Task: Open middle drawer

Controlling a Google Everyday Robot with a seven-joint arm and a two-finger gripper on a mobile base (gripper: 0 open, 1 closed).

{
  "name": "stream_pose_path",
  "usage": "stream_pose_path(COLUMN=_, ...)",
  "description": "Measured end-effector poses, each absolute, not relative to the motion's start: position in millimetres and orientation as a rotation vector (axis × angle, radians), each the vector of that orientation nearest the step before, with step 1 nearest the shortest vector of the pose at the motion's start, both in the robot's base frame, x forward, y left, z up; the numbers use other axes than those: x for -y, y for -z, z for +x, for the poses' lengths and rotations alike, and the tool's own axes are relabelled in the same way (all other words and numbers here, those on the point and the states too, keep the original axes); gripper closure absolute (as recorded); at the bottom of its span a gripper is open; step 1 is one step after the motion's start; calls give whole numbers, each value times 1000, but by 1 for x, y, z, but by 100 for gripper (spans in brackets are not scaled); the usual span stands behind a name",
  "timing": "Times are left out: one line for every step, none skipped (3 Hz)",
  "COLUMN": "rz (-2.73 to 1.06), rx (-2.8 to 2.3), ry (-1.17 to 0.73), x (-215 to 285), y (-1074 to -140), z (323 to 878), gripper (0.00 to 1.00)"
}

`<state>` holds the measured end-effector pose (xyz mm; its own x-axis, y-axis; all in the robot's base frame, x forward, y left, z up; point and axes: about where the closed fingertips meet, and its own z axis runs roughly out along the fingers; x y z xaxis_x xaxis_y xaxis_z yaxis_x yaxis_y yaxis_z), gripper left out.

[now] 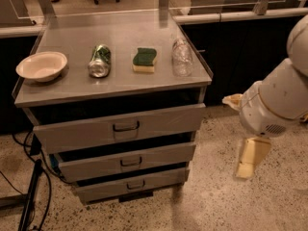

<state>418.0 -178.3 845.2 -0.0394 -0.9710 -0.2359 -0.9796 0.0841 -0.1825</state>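
Rightward, end effector (249, 161), apart from middle drawer (161, 156)

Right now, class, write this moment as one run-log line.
gripper: low, right of cabinet | middle drawer: not yet grasped

The robot arm (274, 107) was cut off by the frame's right edge; its gripper (248, 165), at lower right, was blurred; the middle drawer (127, 160) hid its inside in shadow.
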Motion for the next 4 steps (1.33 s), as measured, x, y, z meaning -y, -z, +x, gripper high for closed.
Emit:
stream_pose_path(rz=-1980, rx=-2095, ry=-112, x=162, y=-793, z=422, gripper=0)
stream_pose_path(rz=-2039, rx=-2076, ry=-179, x=140, y=-747, z=429, gripper=0)
stream_pose_path(rz=-2039, rx=-2076, ry=-179, x=140, y=-746, z=429, gripper=0)
stream_pose_path(rz=-2046, rx=-2072, ry=-229, x=129, y=-725, z=430, gripper=0)
